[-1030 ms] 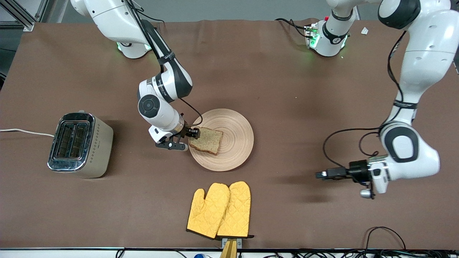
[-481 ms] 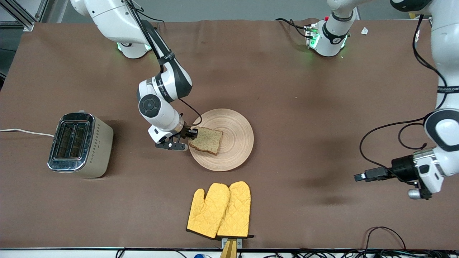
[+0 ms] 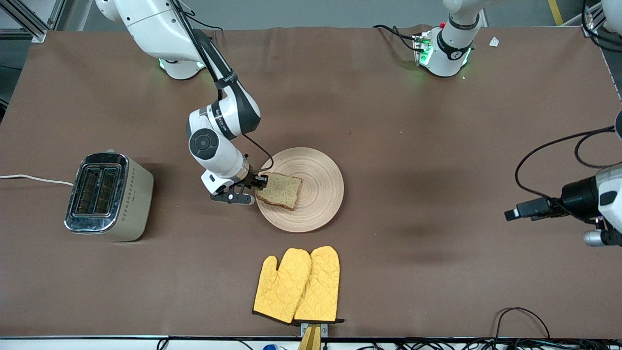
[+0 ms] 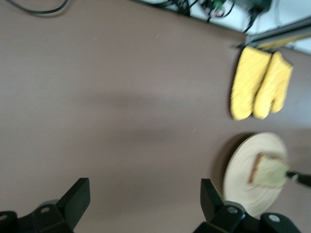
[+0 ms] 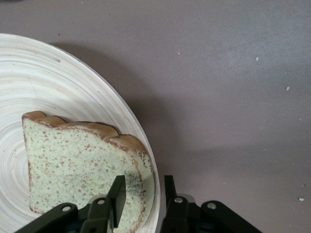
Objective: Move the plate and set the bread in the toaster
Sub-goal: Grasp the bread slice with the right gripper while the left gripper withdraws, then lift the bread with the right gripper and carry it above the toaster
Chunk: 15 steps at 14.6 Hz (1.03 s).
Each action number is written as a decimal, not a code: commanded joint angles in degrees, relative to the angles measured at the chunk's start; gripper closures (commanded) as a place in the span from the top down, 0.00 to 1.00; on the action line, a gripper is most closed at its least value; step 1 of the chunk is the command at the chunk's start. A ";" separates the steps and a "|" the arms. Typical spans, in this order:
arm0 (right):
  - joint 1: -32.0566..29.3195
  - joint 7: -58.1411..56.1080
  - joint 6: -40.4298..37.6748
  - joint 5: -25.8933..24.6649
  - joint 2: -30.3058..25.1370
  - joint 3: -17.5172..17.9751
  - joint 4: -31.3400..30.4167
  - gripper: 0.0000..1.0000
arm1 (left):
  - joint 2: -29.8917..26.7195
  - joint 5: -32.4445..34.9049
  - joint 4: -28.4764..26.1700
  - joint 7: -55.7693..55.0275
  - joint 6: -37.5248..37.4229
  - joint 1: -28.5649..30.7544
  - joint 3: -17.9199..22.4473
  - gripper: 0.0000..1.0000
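Where the bread (image 3: 280,190) lies on the plate (image 3: 316,170), at the plate's edge toward the toaster (image 3: 108,196), its edge is straddled by the jaws of the right gripper (image 3: 263,181), one finger over the slice and one outside the rim; whether the bread is pinched cannot be told. No writing can be read on the toaster. Well apart from the plate, toward the left arm's end of the desk (image 3: 413,121), the left gripper (image 3: 510,214) is held with jaws wide and nothing in them. Yellow mitts (image 3: 296,284) lie nearer the camera than the plate.

A pair of yellow quilted mitts (image 3: 297,285) lies side by side on the brown table (image 3: 388,121), near the edge closest to the front camera. A small white scrap (image 3: 494,42) lies near the left arm's base.
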 commanded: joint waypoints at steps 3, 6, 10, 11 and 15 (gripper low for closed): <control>0.78 0.39 1.27 -0.66 0.07 -0.24 -0.99 0.35 | -9.50 5.66 -1.83 -0.54 -7.94 -2.91 1.04 1.00; 0.95 0.39 1.53 -0.66 0.16 -0.24 -0.99 0.35 | -14.08 10.32 -2.18 -0.63 -13.57 -9.93 7.35 1.00; 0.96 0.39 1.62 -0.66 0.33 -0.24 -0.82 0.21 | -19.27 12.97 -3.06 -0.36 -18.06 -14.71 12.39 1.00; 0.96 0.39 1.71 -0.66 0.33 -0.24 -0.82 0.16 | -20.59 12.97 -3.76 -0.10 -18.07 -14.62 12.47 1.00; 1.04 0.30 2.41 -0.57 0.95 -0.16 -0.73 0.04 | -25.33 13.67 -6.66 -0.80 -19.56 -14.53 12.56 1.00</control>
